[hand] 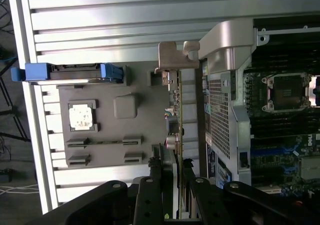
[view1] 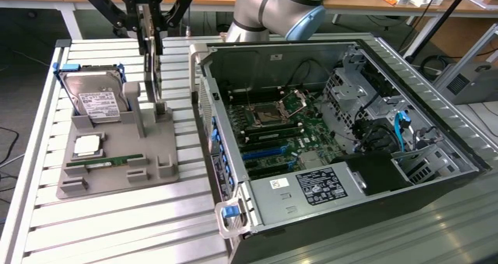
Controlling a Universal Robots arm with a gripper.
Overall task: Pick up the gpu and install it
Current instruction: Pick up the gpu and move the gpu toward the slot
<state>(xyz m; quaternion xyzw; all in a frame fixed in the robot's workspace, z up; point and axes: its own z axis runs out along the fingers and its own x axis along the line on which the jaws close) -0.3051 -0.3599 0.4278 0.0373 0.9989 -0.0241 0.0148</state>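
In the upper left of the frame, the gripper (view1: 153, 37) clamps the gpu (view1: 155, 80), which stands upright and edge-on over the grey tray (view1: 116, 179). Its lower end is at the tray's rear post (view1: 161, 109), and contact there cannot be made out. On the tray a hard drive (view1: 97, 98) leans in a blue-edged frame, with a processor (view1: 87, 145) and a memory stick (view1: 105, 161) lying below it. At right sits the open case (view1: 265, 57), motherboard (view1: 288, 124) exposed, on a slatted table (view1: 116, 229). The arm (view1: 276, 7) rises at top centre.
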